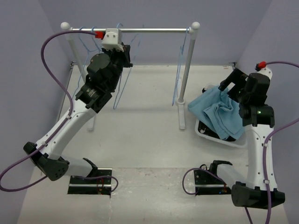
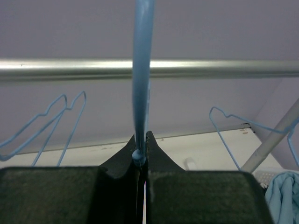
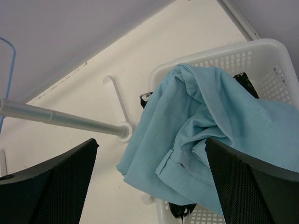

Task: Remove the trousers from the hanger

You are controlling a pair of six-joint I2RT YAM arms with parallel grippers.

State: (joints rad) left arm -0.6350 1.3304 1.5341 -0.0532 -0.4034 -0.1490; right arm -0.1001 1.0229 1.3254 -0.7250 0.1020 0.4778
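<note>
- The trousers (image 3: 210,116) lie bunched in the basket (image 3: 266,51), off the hanger. One fold is draped over the rim toward the table (image 1: 140,135). The job looks as good as done.
- The right gripper (image 3: 150,144) hangs over them with its fingers spread wide, holding nothing.
- The left gripper (image 2: 142,137) is clenched on the wire of the hanger (image 2: 141,102), up at the rail (image 2: 224,68). Whether the hook sits on the rail is not clear.
- Risk: the overhanging fold could drag the rest of the trousers over the rim and onto the table, as the cloth is loose and slack.
- Risk: if the right gripper drops or swings low, a finger could snag the cloth and pull it out.
- Risk: a tug from the left arm could slide or unhook the hanger, or knock it into its neighbours.
- Around: more hangers (image 2: 46,121) dangle on both sides of the held one, near enough to tangle.
- A black garment (image 3: 244,80) lies under the trousers in the basket.
- The rail's post (image 3: 60,119) and its foot stand just beside the basket, in the way of a sideways sweep by the right arm.
</note>
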